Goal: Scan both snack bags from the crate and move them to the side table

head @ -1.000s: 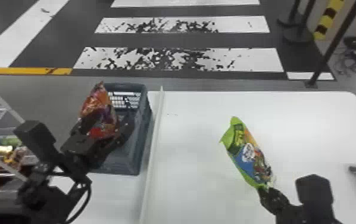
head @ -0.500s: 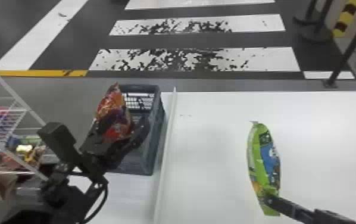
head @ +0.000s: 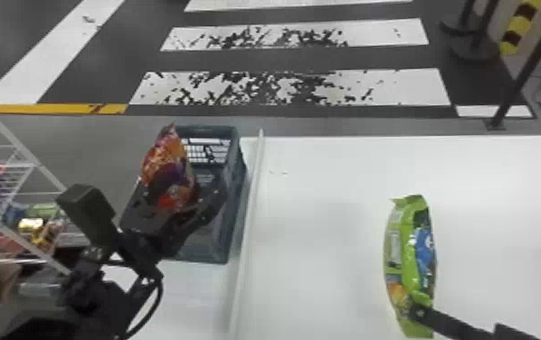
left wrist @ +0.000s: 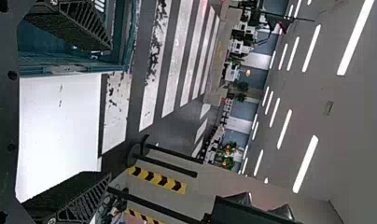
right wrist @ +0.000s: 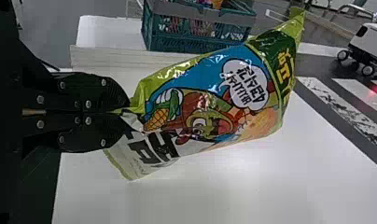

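Observation:
At the lower right of the head view, my right gripper (head: 416, 312) is shut on the bottom end of the green snack bag (head: 412, 253), held over the white table. In the right wrist view the right gripper (right wrist: 126, 111) pinches an edge of that bag (right wrist: 214, 102), its printed face showing. The red-orange snack bag (head: 168, 167) stands in the dark crate (head: 235, 203), on its left side. My left gripper (head: 179, 212) is just in front of that bag in the head view. Seen from its wrist, the left gripper (left wrist: 88, 112) has its fingers wide apart with nothing between them.
A raised white strip (head: 249, 226) runs along the white table (head: 319, 271) beside the crate. At the left is a wire rack (head: 7, 190) with packaged goods. Barrier posts (head: 516, 81) stand beyond the table at the right.
In the head view the green bag has swung from slanted to nearly upright and shifted right, with the right gripper still on it. The whole scene, left arm and crate included, has slid rightward.

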Robot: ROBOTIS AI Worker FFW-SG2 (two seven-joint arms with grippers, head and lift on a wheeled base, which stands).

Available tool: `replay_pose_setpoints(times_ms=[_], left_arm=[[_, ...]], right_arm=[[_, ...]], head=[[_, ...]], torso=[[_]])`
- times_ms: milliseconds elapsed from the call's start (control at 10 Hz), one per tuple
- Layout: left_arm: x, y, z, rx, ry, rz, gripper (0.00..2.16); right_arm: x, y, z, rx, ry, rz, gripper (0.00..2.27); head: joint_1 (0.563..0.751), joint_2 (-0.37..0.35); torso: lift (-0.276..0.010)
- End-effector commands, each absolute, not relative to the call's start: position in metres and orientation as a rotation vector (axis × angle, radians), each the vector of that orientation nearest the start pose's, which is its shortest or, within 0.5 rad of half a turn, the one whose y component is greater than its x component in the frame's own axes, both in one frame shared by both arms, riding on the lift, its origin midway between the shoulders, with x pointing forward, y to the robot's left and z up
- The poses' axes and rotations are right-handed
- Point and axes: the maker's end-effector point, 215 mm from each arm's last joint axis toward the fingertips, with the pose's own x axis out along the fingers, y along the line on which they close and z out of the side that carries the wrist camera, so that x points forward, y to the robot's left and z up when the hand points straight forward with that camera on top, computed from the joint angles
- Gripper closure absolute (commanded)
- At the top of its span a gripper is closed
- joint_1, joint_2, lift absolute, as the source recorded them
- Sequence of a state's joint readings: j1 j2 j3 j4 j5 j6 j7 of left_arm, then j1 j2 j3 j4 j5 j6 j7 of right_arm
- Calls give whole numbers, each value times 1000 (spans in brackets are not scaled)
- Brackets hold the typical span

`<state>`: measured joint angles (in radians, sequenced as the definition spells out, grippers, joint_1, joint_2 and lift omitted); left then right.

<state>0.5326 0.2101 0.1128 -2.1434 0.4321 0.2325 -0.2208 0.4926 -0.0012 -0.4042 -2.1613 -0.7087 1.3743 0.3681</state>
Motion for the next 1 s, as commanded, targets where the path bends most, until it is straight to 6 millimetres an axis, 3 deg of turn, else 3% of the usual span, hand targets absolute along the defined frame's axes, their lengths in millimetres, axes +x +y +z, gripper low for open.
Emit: replay_pose_setpoints(times_ms=[0,300,400,500,600,900], left_arm=[[433,232,-343,-212,162,-271,36],[432,232,-345,-207,167,-276,36],[432,232,-345,-207,167,-276,36],[432,232,-345,-208,167,-275,36],[433,232,-344,-208,166,-275,36],[433,231,-343,-212,163,-272,36]], right_arm=[[277,-179,-500,754,1039,342,1835],[279,-210,-518,667,1064,222,1582],[282,-222,-521,636,1065,188,1322],[286,-234,-526,597,1068,152,387],[294,-246,-526,569,1042,121,70],[337,-293,-507,439,864,18,66]], head=[[695,115],[695,62],[695,54],[695,35],[695,14],[695,-46]], torso=[[-29],[-29],[-29],[-29],[-29],[-29]])
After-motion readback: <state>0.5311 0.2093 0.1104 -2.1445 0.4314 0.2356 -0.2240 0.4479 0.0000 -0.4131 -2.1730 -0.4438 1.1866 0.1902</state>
